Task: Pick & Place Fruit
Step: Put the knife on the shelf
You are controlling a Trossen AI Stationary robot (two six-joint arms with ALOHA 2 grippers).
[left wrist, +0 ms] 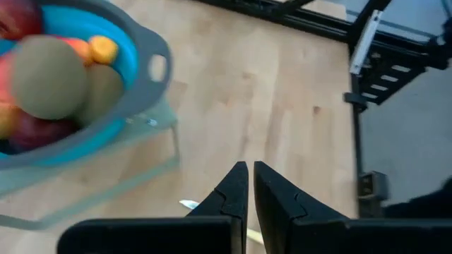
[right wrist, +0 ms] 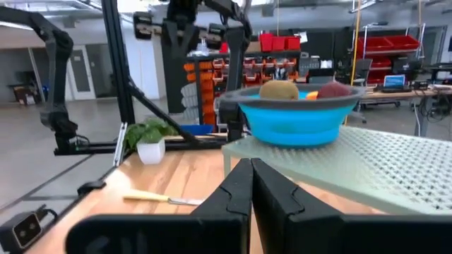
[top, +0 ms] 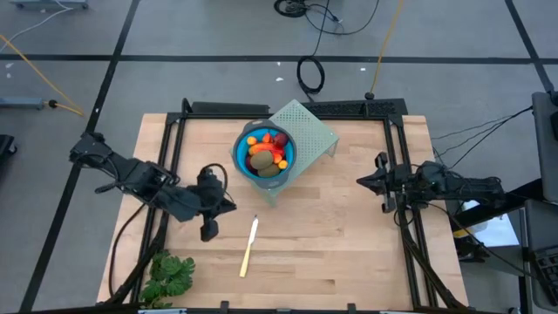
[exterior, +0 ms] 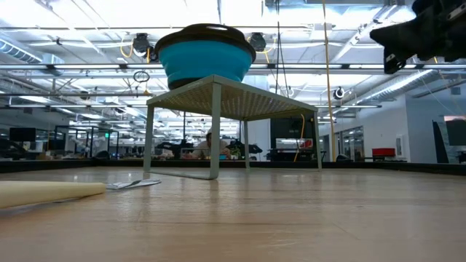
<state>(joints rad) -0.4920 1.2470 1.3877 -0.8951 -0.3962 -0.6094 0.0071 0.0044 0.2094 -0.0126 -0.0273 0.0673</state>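
Blue, with a grey rim, the bowl [top: 264, 155] sits on top of a pale green perforated stand [top: 307, 131] near the back middle of the wooden table [top: 349, 235]. We find the fruit [top: 266, 151] gathered inside this bowl: a brown-green oval, dark red pieces and small orange bits are visible from above, and the left wrist view shows the same pile [left wrist: 53, 85] heaped above the rim. No fruit lies on the bare table surface as far as we can see.

We note the left gripper [top: 209, 228] over the table just left of the stand, its fingers [left wrist: 236, 185] drawn together with only a thin slit between them and nothing held. The right gripper [top: 381, 183] waits at the right edge of the table, well apart from the bowl, its fingers [right wrist: 240, 185] likewise pressed nearly together and empty.

A knife with a pale cream handle [top: 249, 247] lies flat on the table in front of the stand. A leafy green bunch [top: 168, 276] rests at the front left corner.
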